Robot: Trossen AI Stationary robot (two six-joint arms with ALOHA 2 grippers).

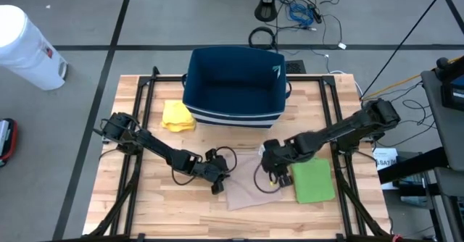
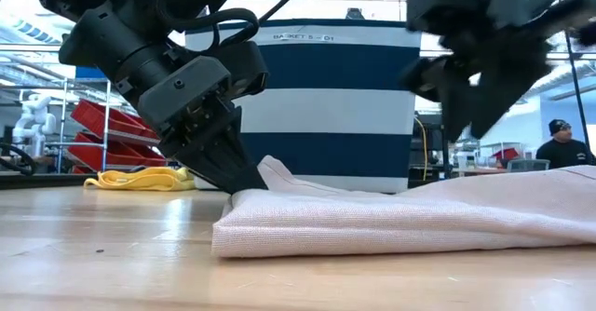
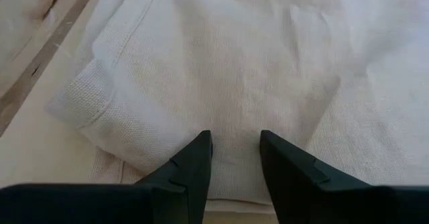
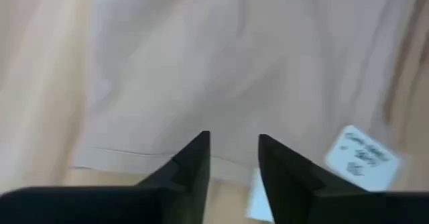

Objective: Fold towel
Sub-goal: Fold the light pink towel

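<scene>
A pale pink towel (image 1: pixel 250 188) lies folded in several layers on the wooden table (image 1: pixel 145 206), near its front edge. In the low view its folded front edge (image 2: pixel 223 236) faces the camera. My left gripper (image 1: pixel 220 178) is at the towel's left edge, open, with its tips down on the cloth (image 3: pixel 221 70). My right gripper (image 1: pixel 274 175) hangs open above the towel's right part (image 4: pixel 221 70), clear of it in the low view (image 2: pixel 466 106). A white label (image 4: pixel 362 158) shows at the towel's edge. My left gripper rests its two parted fingertips (image 2: pixel 240 179) on the towel's top layer (image 3: pixel 234 120), close to the left edge. It slants down onto the towel from the table's left side. No cloth shows pinched between the fingers. The towel lies flat on the table under them.
A blue-and-white striped basket (image 1: pixel 235 86) stands at the table's far middle. A yellow cloth (image 1: pixel 177 117) lies left of it. A folded green towel (image 1: pixel 313 180) lies just right of the pink one. Bare wood shows at the front left.
</scene>
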